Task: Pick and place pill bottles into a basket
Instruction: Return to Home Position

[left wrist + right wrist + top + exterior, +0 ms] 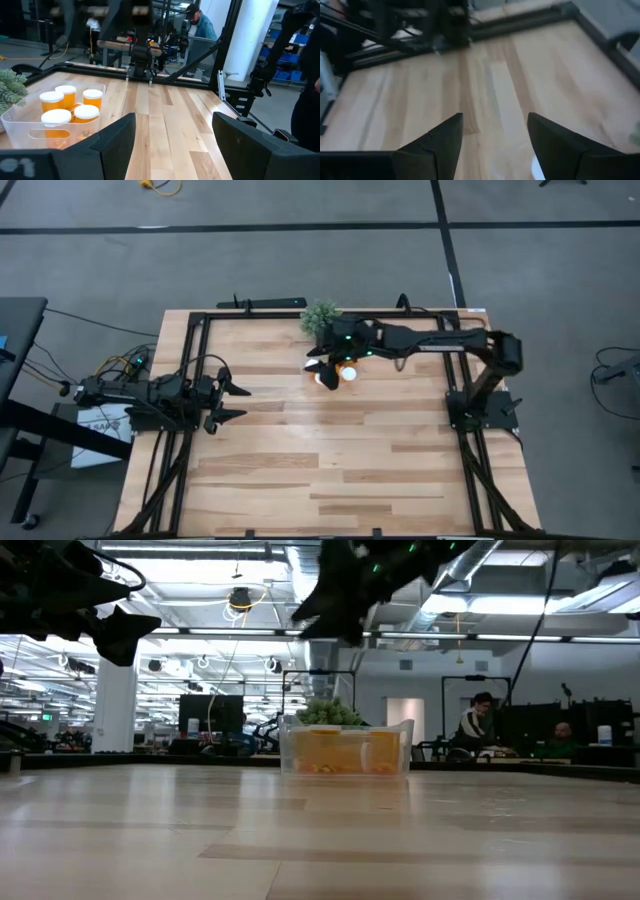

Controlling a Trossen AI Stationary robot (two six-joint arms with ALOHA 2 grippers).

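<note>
**Bottles in the basket, both grippers open and empty**

Nearest you on the wooden table (350,470), over its left part, your left gripper (238,403) hangs above the planks and points toward the middle. Its fingers are spread wide with nothing between them; the left wrist view shows the gap plainly (173,120). In the low view it sits high up, well off the surface (120,630).

Farther back, about midway across the table, stands the basket (400,728). You can see the pill bottles (86,112) inside it, upright with their white caps up, and their orange glows through the clear wall in the low view (340,753). From the left wrist view you can count five caps. A sixth may be hidden behind the others, but that cannot be told here.

Your right gripper (322,370) hovers directly over the basket, and from above it covers most of it (338,380). The low view shows it well above the rim, touching nothing (330,610). Its fingers stand apart and hold nothing — just wood and part of a white cap show between them in its own wrist view (495,117).

Just behind the basket sits the spiky green plant (320,317). Beyond the table, a person (472,725) sits in the room.
</note>
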